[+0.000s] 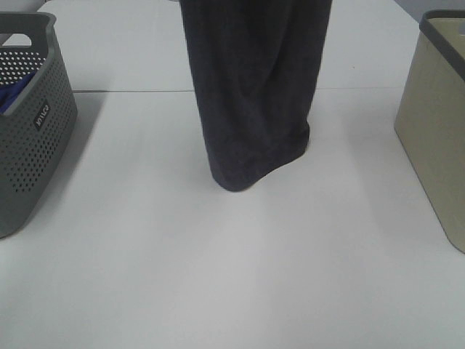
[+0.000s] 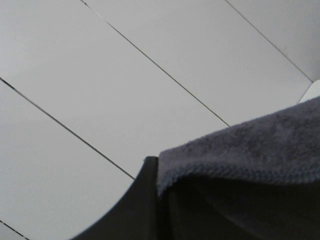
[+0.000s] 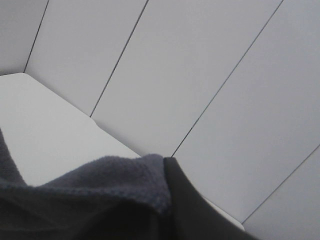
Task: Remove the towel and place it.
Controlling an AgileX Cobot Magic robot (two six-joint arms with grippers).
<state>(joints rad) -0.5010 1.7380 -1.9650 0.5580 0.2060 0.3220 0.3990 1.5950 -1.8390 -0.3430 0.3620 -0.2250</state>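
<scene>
The dark charcoal towel (image 1: 254, 87) hangs down from above the top edge of the exterior view. Its lower end hangs above the white table (image 1: 218, 283) near the middle. Both grippers are out of sight in the exterior view. In the left wrist view the left gripper (image 2: 159, 175) is shut on a hemmed edge of the towel (image 2: 250, 145), beside a dark finger (image 2: 135, 210). In the right wrist view the right gripper (image 3: 167, 167) is shut on another part of the towel (image 3: 100, 190), next to its dark finger (image 3: 195, 215). The white tag is not visible.
A grey perforated basket (image 1: 36, 138) stands at the left edge with a blue cloth (image 1: 9, 98) inside. A beige basket (image 1: 436, 123) stands at the right edge. Both wrist views look out at pale wall panels.
</scene>
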